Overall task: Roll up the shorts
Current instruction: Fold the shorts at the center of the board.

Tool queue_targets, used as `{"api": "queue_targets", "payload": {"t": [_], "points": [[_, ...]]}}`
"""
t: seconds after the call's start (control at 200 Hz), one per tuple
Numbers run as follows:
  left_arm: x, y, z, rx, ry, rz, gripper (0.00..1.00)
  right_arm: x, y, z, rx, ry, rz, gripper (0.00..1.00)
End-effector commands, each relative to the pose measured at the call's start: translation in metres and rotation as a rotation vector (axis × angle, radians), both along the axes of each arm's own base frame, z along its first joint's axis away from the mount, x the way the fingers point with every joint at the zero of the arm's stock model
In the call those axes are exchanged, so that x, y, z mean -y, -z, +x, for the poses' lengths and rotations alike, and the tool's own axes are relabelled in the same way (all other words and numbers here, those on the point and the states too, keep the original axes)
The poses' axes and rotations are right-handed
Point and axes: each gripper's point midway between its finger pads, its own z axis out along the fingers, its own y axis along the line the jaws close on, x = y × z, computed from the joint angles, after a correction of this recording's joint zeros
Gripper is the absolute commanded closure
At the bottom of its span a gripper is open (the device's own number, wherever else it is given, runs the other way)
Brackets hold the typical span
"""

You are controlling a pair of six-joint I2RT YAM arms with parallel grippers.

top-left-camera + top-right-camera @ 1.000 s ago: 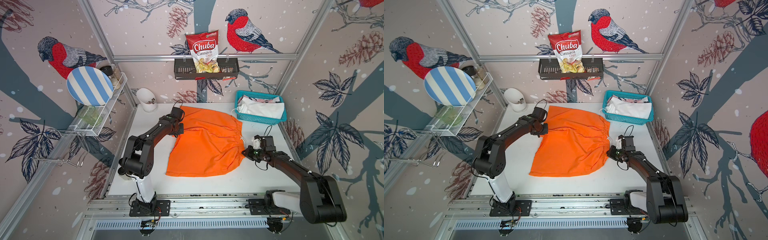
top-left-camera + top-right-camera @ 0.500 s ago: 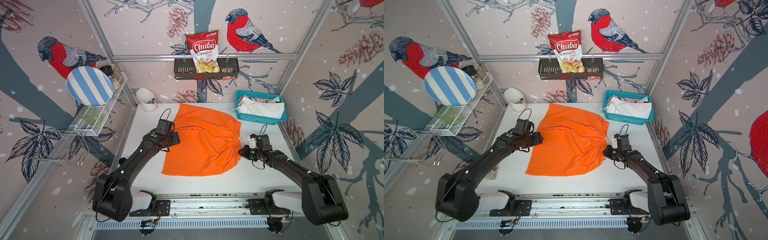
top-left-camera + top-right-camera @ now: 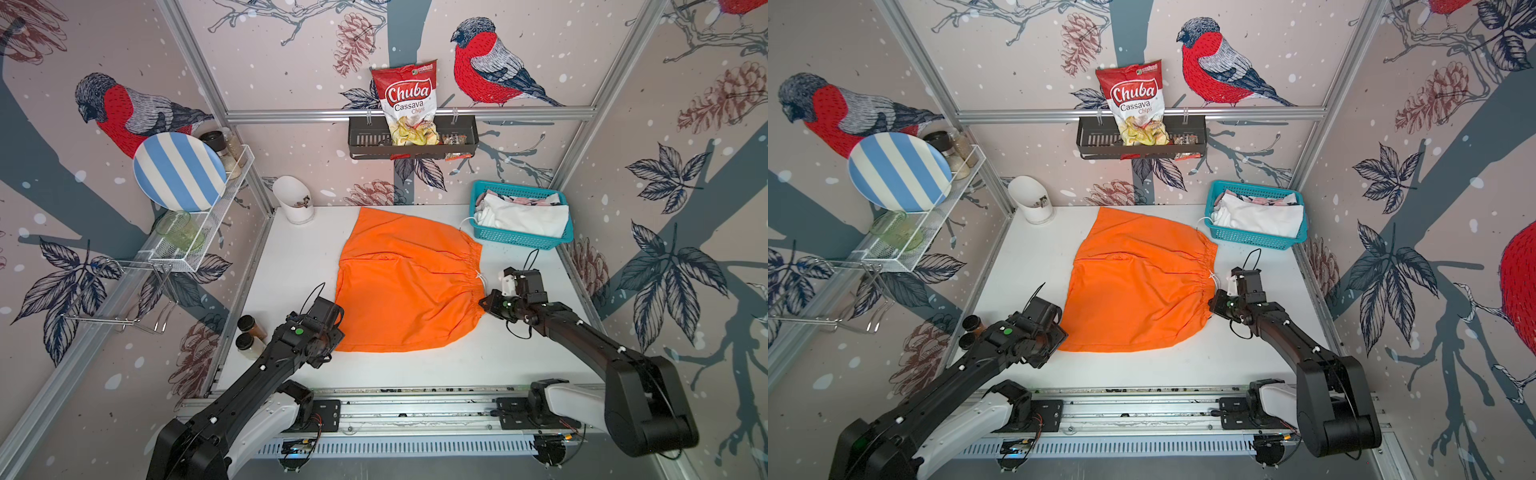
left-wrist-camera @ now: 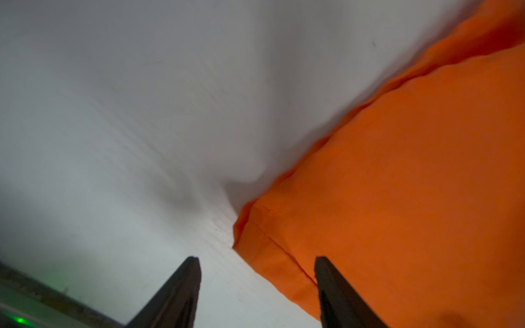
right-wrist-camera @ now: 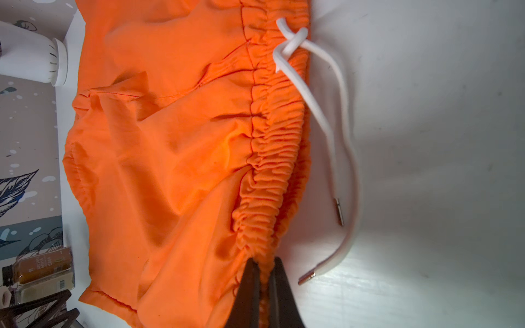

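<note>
Where both top views look down on the cell, the orange shorts [image 3: 409,291] [image 3: 1138,286] lie spread flat in the middle of the white table [image 3: 291,266], with the gathered waist toward the right arm and the leg hems toward the left arm. The left gripper [image 3: 334,332] sits low at the near hem corner on the left arm's side, its fingers hidden under the wrist in these views. The right gripper [image 3: 483,303] meets the near end of the waistband. A teal basket [image 3: 515,241] stands at the far right corner of the table, apart from the orange cloth. It holds the white shorts [image 3: 523,216] on top, with a strip of the pink printed shorts [image 3: 534,201] behind them. From the left wrist, the left gripper [image 4: 257,259] has its jaws well apart and nothing pinched. One finger is over bare table and the other over the orange hem, with the corner of the shorts just ahead of them. From the right wrist, the right gripper [image 5: 264,262] is clamped narrow on the bunched waistband, with orange cloth squeezed between its two fingers. The white drawstring [image 5: 321,113] trails loose on the table beside the waist, its knot lying on the gathers.
</note>
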Motion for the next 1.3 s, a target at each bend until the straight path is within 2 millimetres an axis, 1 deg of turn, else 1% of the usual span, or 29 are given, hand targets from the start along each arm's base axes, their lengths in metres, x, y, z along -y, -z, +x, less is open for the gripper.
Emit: {"api": "queue_targets", "payload": {"t": [0.0,0.095,0.14,0.15,0.17,0.2,0.23,0.27,0.32,0.375,0.44,0.535,0.63,0.685,0.735,0.765,0.8,0.815,0.84,0.875,0.895,0.945,0.965,0.985,0.995,1.086,1.171,1.241,1.296], "points": [[-0.009,0.011,-0.012,-0.061,-0.066,0.033,0.33,0.001,-0.003,-0.001,0.009,-0.009,-0.009,1.00],[0.006,0.025,-0.008,-0.070,-0.020,-0.031,0.37,0.003,0.000,-0.004,0.007,0.006,-0.009,1.00],[0.013,0.030,-0.006,-0.073,-0.006,-0.061,0.43,0.004,0.002,-0.005,0.003,0.012,-0.005,1.00],[0.014,0.031,-0.007,-0.076,-0.003,-0.066,0.46,0.004,0.002,-0.006,0.002,0.013,-0.004,1.00],[0.017,0.033,-0.006,-0.077,0.007,-0.077,0.57,0.004,0.003,-0.007,0.000,0.015,-0.003,1.00],[0.020,0.035,-0.004,-0.072,0.027,-0.090,0.83,0.004,0.005,-0.008,-0.006,0.014,-0.001,1.00],[0.021,0.036,-0.003,-0.070,0.031,-0.093,1.00,0.003,0.006,-0.010,-0.009,0.008,0.004,1.00],[0.022,0.034,-0.001,-0.064,0.038,-0.091,1.00,0.001,0.006,-0.011,-0.014,0.003,0.005,1.00],[0.025,0.023,0.008,-0.020,0.055,-0.098,1.00,0.001,0.006,-0.013,-0.018,0.002,-0.004,1.00],[0.027,0.002,0.022,0.065,0.065,-0.105,1.00,0.001,0.003,-0.013,-0.015,0.005,-0.012,1.00],[0.024,-0.038,0.042,0.206,0.058,-0.096,1.00,0.001,-0.005,-0.013,-0.007,0.007,-0.010,1.00],[0.006,-0.106,0.064,0.422,0.023,-0.025,1.00,-0.003,-0.021,-0.011,0.000,-0.002,-0.016,1.00],[-0.016,-0.165,0.069,0.544,-0.002,0.080,1.00,-0.011,-0.040,-0.015,0.013,-0.023,-0.039,1.00],[-0.023,-0.188,0.069,0.579,0.000,0.122,1.00,-0.015,-0.046,-0.023,0.009,-0.042,-0.066,1.00],[-0.028,-0.205,0.067,0.600,-0.004,0.146,1.00,-0.021,-0.047,-0.032,-0.006,-0.061,-0.078,1.00],[-0.031,-0.212,0.065,0.610,-0.003,0.157,1.00,-0.026,-0.046,-0.039,-0.020,-0.076,-0.075,1.00],[-0.034,-0.213,0.063,0.611,-0.003,0.174,1.00,-0.032,-0.045,-0.048,-0.037,-0.092,-0.070,1.00],[-0.036,-0.223,0.063,0.634,-0.010,0.172,1.00,-0.035,-0.044,-0.053,-0.044,-0.101,-0.069,1.00],[-0.039,-0.229,0.061,0.648,-0.020,0.182,1.00,-0.040,-0.043,-0.059,-0.054,-0.111,-0.065,1.00],[-0.044,-0.233,0.059,0.659,-0.028,0.201,1.00,-0.046,-0.040,-0.069,-0.067,-0.125,-0.061,1.00],[-0.047,-0.233,0.058,0.660,-0.031,0.213,1.00,-0.050,-0.038,-0.073,-0.074,-0.132,-0.058,0.95],[-0.052,-0.228,0.054,0.652,-0.041,0.242,1.00,-0.056,-0.035,-0.084,-0.088,-0.149,-0.058,0.66],[-0.055,-0.224,0.053,0.644,-0.047,0.251,1.00,-0.059,-0.034,-0.087,-0.088,-0.155,-0.064,0.58],[-0.055,-0.224,0.052,0.646,-0.053,0.251,1.00,-0.061,-0.032,-0.090,-0.087,-0.163,-0.073,0.52],[-0.056,-0.217,0.051,0.632,-0.052,0.259,1.00,-0.062,-0.032,-0.091,-0.085,-0.162,-0.078,0.51],[-0.057,-0.189,0.048,0.577,-0.076,0.251,1.00,-0.062,-0.022,-0.100,-0.090,-0.138,-0.170,0.41],[-0.052,-0.165,0.048,0.529,-0.063,0.237,1.00,-0.067,-0.009,-0.112,-0.116,-0.124,-0.214,0.32],[-0.051,-0.150,0.046,0.504,-0.071,0.230,1.00,-0.071,0.002,-0.123,-0.134,-0.119,-0.229,0.29],[-0.050,-0.144,0.046,0.501,-0.072,0.221,1.00,-0.076,0.009,-0.131,-0.148,-0.123,-0.225,0.27]]}}
